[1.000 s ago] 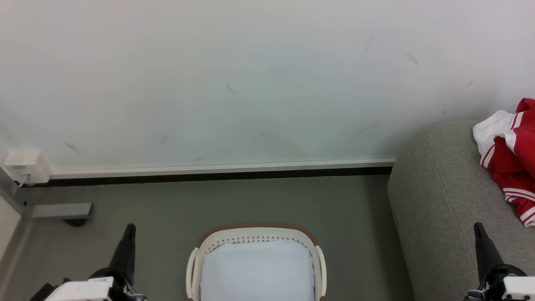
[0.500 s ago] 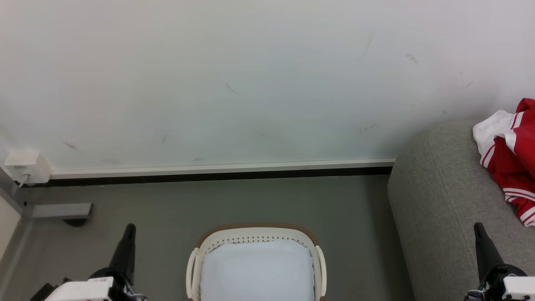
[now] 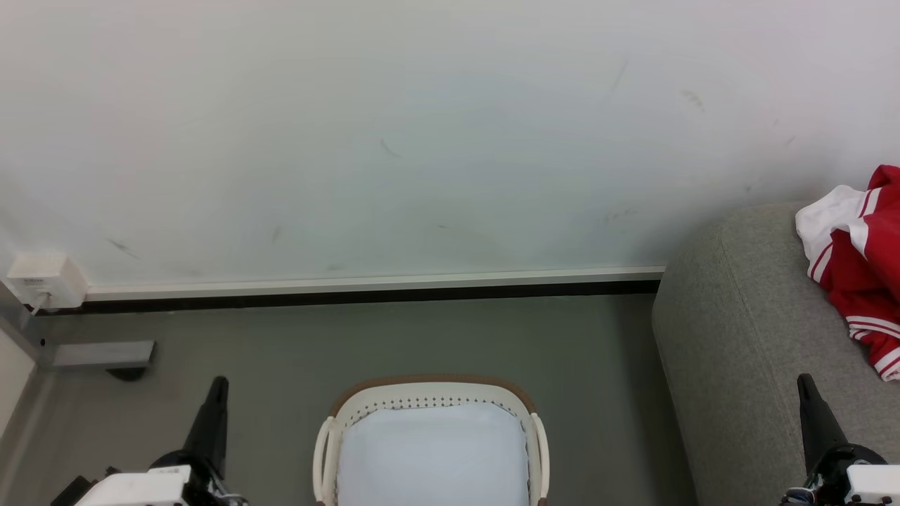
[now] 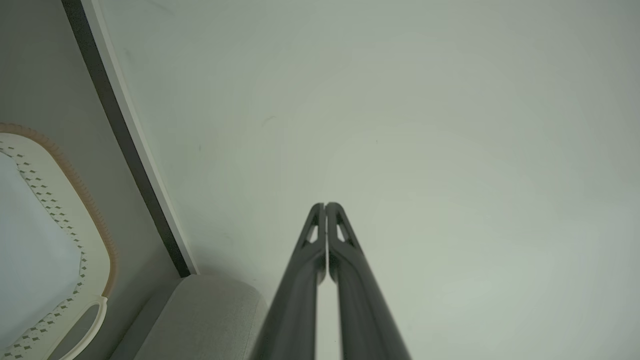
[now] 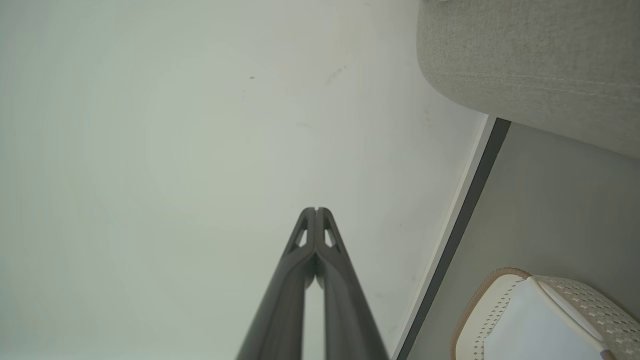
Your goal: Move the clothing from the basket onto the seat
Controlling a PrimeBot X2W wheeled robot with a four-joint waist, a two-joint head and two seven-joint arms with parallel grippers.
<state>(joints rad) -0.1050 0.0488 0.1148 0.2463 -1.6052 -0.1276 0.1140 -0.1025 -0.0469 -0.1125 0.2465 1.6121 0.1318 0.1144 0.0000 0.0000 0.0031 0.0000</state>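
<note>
Red and white clothing (image 3: 861,263) lies on the grey seat (image 3: 731,330) at the right edge of the head view. The cream basket (image 3: 436,390) with its brown rim stands on the floor at bottom centre; a pale bare bottom shows inside it. My left gripper (image 3: 219,383) is shut at the lower left, left of the basket, holding nothing. My right gripper (image 3: 804,381) is shut at the lower right, over the seat's front. In the left wrist view the gripper (image 4: 325,205) has its fingertips pressed together, as does the gripper (image 5: 315,210) in the right wrist view.
A white wall with a dark baseboard (image 3: 351,295) runs behind the basket. A white wall box (image 3: 43,280) and a grey metal bracket (image 3: 102,353) sit at the far left. Grey floor (image 3: 422,337) lies between basket and wall.
</note>
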